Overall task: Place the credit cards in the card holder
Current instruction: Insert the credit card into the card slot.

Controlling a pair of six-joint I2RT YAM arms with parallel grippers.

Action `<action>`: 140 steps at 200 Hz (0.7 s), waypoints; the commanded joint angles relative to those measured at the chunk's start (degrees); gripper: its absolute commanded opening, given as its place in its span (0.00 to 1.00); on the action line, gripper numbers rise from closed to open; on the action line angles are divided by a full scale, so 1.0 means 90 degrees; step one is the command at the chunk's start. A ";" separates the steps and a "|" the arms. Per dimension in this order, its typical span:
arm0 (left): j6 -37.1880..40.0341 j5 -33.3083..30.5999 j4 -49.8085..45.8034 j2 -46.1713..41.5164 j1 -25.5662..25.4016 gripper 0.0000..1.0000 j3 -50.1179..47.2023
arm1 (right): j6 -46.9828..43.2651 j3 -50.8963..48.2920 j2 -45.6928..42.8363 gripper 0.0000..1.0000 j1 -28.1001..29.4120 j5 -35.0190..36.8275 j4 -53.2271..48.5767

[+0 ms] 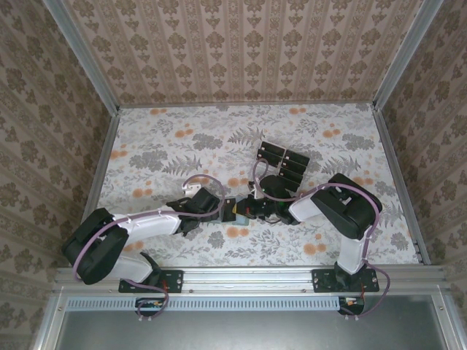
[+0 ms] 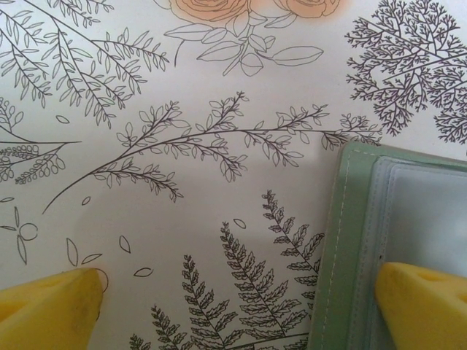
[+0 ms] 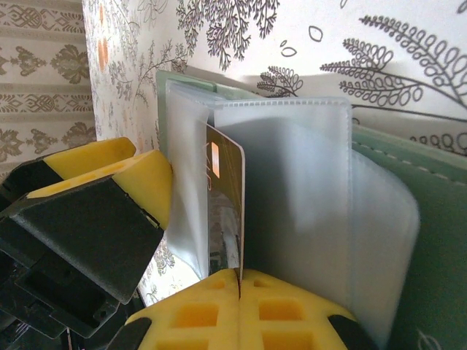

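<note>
The grey-green card holder (image 3: pixel 430 219) lies open on the flowered table, its clear sleeves (image 3: pixel 306 182) standing up. My right gripper (image 3: pixel 239 281) is shut on one dark credit card (image 3: pixel 228 189), held edge-on with its far end between two sleeves. My left gripper (image 2: pixel 237 310) is open. One of its yellow fingers (image 2: pixel 423 306) rests on the holder's (image 2: pixel 343 240) inner sleeve and the other finger (image 2: pixel 47 310) sits on the bare table. In the top view the two grippers meet at the holder (image 1: pixel 238 212), left gripper (image 1: pixel 221 207) facing right gripper (image 1: pixel 253 208). Several more black credit cards (image 1: pixel 283 162) lie behind them.
The flowered table (image 1: pixel 168 153) is walled on three sides by patterned panels, with metal rails at its edges. The loose cards lie just beyond the right arm's wrist. Open table surface stretches to the left and far back.
</note>
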 commanded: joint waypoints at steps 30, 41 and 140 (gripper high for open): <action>-0.0090 0.0114 -0.0418 -0.0055 -0.0134 1.00 -0.0243 | -0.0015 -0.0062 0.0006 0.00 -0.0015 0.0428 -0.0384; -0.0090 0.0104 -0.0415 -0.0083 -0.0141 1.00 -0.0257 | -0.0018 -0.0099 -0.0019 0.00 -0.0033 0.0469 -0.0387; -0.0110 0.0074 -0.0437 -0.0182 -0.0136 1.00 -0.0335 | -0.0062 -0.0209 -0.0171 0.00 -0.0230 0.0486 -0.0424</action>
